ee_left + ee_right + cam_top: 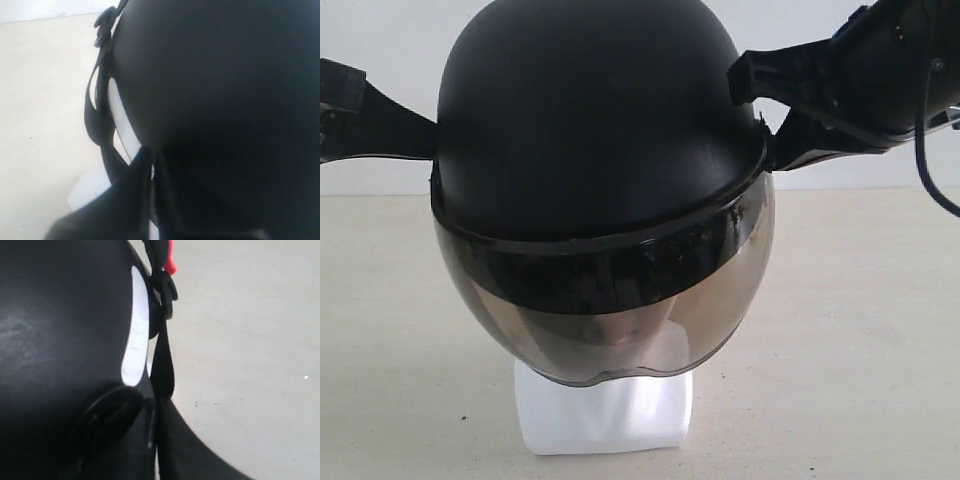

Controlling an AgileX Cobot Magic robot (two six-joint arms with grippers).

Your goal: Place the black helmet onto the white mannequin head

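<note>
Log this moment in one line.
black helmet: over white mannequin head | left hand: gripping helmet | right hand: gripping helmet | released: no

Looking at a pale beige tabletop point(860, 330), matte, showing a few tiny dark specks point(463, 417). Filling the scene left to right, ending at a white wall point(380, 30) on the far side. Carrying the white mannequin head point(605, 410) at centre, standing upright, resting flat on its blocky base.
</note>
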